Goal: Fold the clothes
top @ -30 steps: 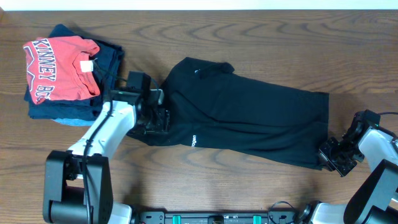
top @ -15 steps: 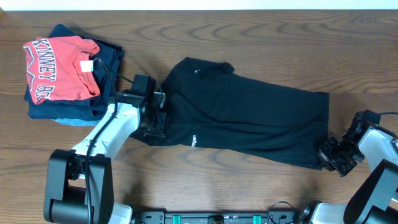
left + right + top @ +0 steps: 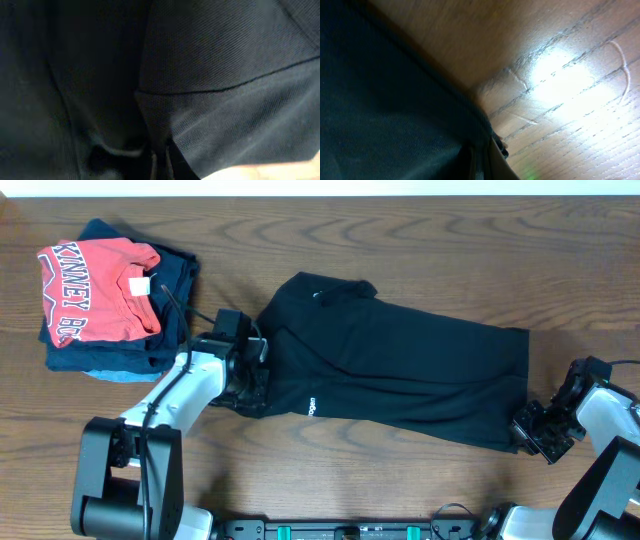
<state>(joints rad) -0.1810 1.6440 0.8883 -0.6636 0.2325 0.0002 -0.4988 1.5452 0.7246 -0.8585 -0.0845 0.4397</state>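
The clothes [image 3: 400,365], a large plain black garment with a tiny white logo, lie spread across the middle of the wooden table. My left gripper [image 3: 252,385] is at the garment's left edge, shut on the black fabric; the left wrist view is filled with dark cloth [image 3: 210,65] pinched between the jaws. My right gripper [image 3: 527,428] is at the garment's lower right corner, shut on the hem. The right wrist view shows that black edge [image 3: 395,110] caught between the jaws above the wood.
A stack of folded garments sits at the back left: a red T-shirt [image 3: 95,285] with white lettering on top of navy [image 3: 180,275] and light blue pieces. Bare wooden table [image 3: 400,490] lies in front of the garment.
My left gripper has moved slightly toward the front of the table at the garment's left edge and closed on the fabric. The right gripper has stayed put, holding the corner.
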